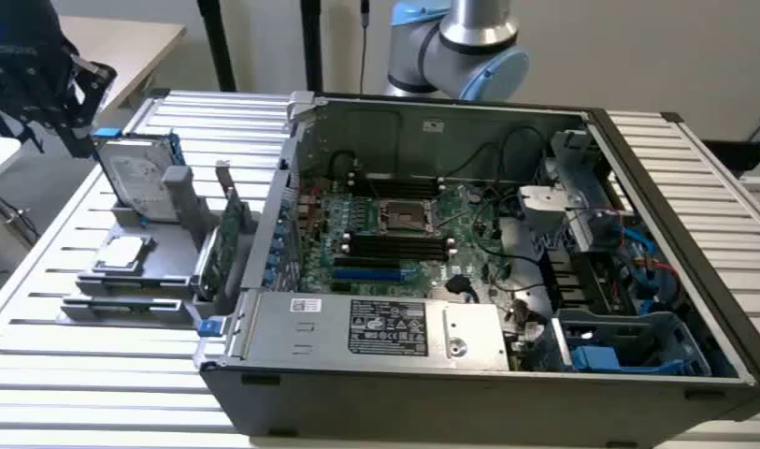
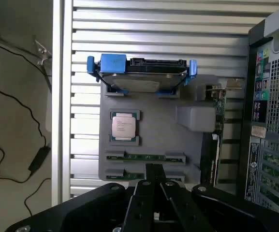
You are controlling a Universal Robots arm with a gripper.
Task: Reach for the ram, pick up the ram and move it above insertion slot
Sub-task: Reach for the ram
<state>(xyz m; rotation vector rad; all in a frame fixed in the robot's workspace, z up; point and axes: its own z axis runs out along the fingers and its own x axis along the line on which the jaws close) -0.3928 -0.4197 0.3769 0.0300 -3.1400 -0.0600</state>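
The ram is a long, thin green stick with a row of small dark chips, and we see it lying in a slot of a grey holder. A second stick of the same kind lies just beside it in the next slot, partly hidden behind the gripper. The holder rests on the slatted metal surface, outside the open case and on the exterior view's left of it. On the same holder we see a CPU next to the ram, a hard drive with blue brackets at the far end, and an upright green card on the side towards the case.

The gripper is closed, its black fingers pressed together to a narrow tip, and it holds nothing. It points down at the holder with its tip over the two sticks, touching neither. In the exterior view the arm rises behind the case, and the gripper hangs at the upper left, well above the holder.
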